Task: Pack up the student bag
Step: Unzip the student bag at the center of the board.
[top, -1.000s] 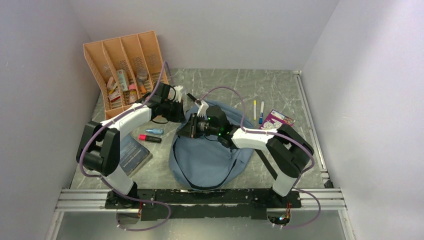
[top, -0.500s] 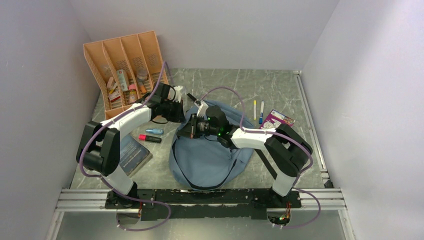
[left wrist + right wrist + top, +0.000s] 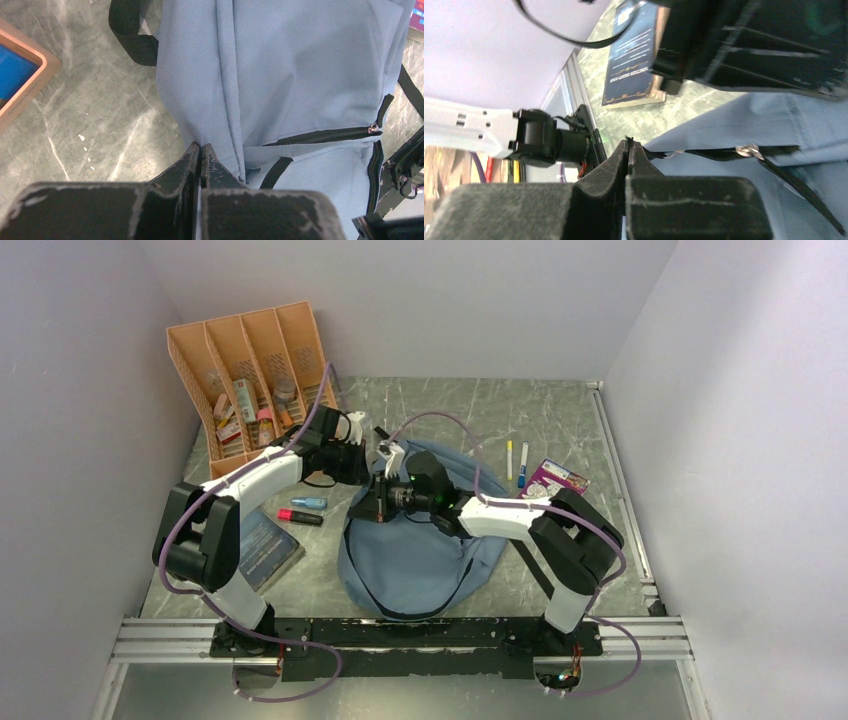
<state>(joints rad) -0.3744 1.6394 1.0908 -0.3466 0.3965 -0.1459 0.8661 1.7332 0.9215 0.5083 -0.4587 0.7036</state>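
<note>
On the counter (image 3: 560, 410), mid-view: bag (image 3: 420, 560). Lies flat, wider end toward the arm bases, narrower end toward the far wall, under both wrists.

Against a second ago: right gripper (image 3: 629, 146) a little further left along the bag's far-left edge and nearer the left gripper (image 3: 201, 150), cable loop further left too. Then slightly parted, now clenched tight. Left arm, bag and loose items as before.

Left gripper: clenched, tips together right on the bag's left edge, beside a long seam. Sliver of blue cloth between the fingers lower down, so grasping the bag's fabric there. Bag up and to the right of the tips in this wrist view, with zip (image 3: 325, 136) just right of them and black strap (image 3: 132, 35) at top left on the counter.

Right gripper: clenched, tips against the bag's edge at the end of the zip line. Cannot tell whether any cloth sits between them. Bag in the lower right of this wrist view, left arm's wrist just beyond the tips.

Elsewhere: rack (image 3: 250, 365) at far left, small items in its slots. Book (image 3: 262, 552) and markers (image 3: 300, 510) left of the bag. Pens (image 3: 516, 462) and packet (image 3: 556, 478) near its right side.
</note>
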